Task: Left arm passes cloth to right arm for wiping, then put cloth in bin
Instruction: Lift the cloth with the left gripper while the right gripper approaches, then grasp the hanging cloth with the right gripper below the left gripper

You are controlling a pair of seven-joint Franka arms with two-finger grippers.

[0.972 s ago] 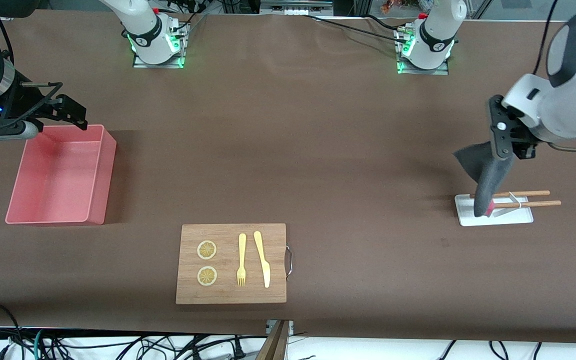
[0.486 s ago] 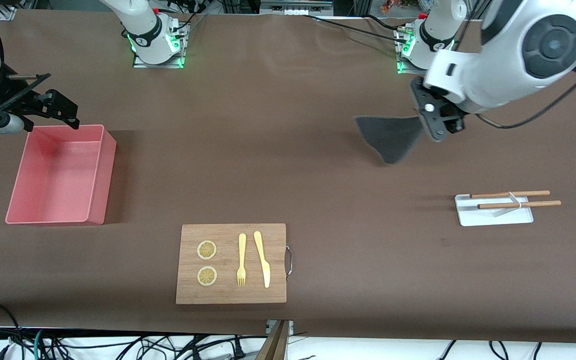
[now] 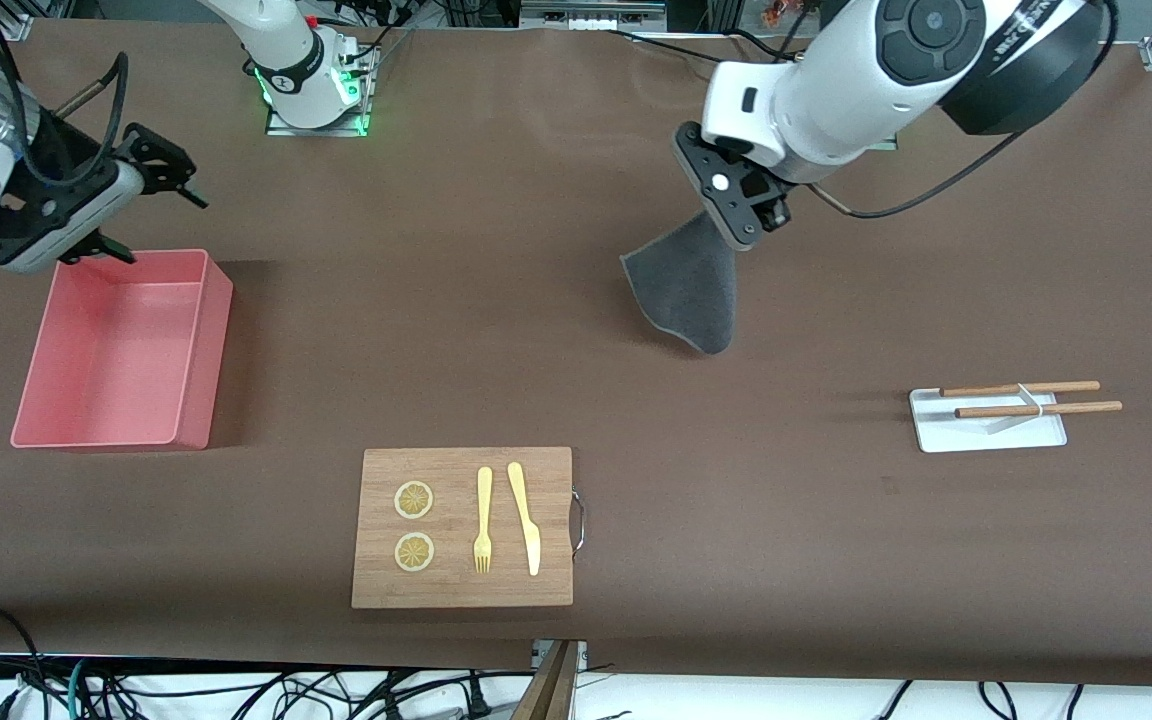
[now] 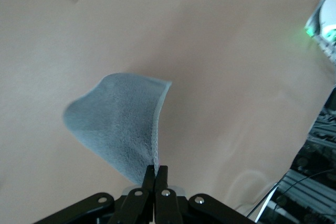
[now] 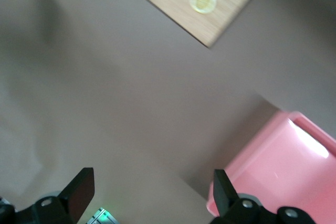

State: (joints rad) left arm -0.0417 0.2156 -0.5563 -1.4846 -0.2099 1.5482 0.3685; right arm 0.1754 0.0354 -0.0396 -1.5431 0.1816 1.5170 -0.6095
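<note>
Cloth (image 3: 688, 290) — now mid-table, left gripper (image 3: 733, 203).

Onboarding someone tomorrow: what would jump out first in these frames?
First, the grey cloth hanging in the air from the shut left gripper, over bare table near the middle. Next, the pink bin at the right arm's end, with the open right gripper hovering by its rim. Then the wooden cutting board, nearer the front camera, carrying lemon slices, a fork and a knife.
</note>
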